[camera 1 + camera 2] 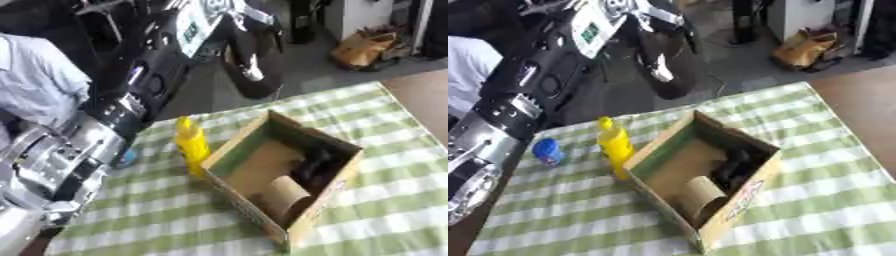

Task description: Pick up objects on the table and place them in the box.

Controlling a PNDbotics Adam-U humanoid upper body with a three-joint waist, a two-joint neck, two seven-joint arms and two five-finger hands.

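Yellow bottle (614,145) upright on checked worktop (824,200), touching box (750,192) left wall; long axis vertical. Blue object (547,151) further left. Left arm nearer; can't tell whether its hand is open or holding anything; right hand unseen.

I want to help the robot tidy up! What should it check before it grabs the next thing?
1. Box open on top: ok.
2. Room left in the box, with a dark thing and a cardboard roll already inside: ok.
3. Yellow bottle upright beside the box, waiting: ok.
4. Blue thing on the cloth, still to be picked: ok.
5. Hand ready and open: cannot tell, only the left arm shows, no clear view of the hand.
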